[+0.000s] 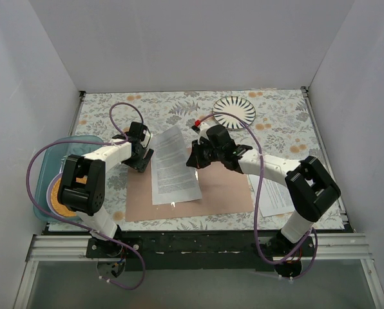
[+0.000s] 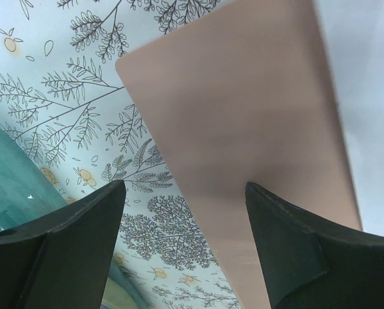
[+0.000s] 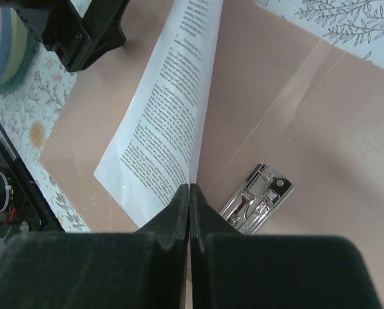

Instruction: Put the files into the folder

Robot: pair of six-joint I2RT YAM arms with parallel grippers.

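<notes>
Sheet of thin white printed paper (image 3: 160, 122) looks light and floppy, best held by an edge. The right gripper (image 3: 189, 193) pinches its edge, and the left gripper (image 2: 185, 193) sits spread over the flat brown cardboard folder (image 2: 243, 96).

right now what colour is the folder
Kraft brown; the folder shows best in the right wrist view.

folder (image 1: 224, 190) on table (image 1: 282, 122) before me | sheet (image 1: 174, 166) over its 9 o'clock half | plate (image 1: 234, 111) behind, 1 o'clock | tray (image 1: 45, 168) at 9 o'clock | second sheet (image 1: 276, 199) beside folder, 3 o'clock

Top view: right arm (image 1: 279, 168) hides part of loose sheet (image 1: 274, 201); print on centre sheet (image 1: 172, 164) too small to read.
</notes>
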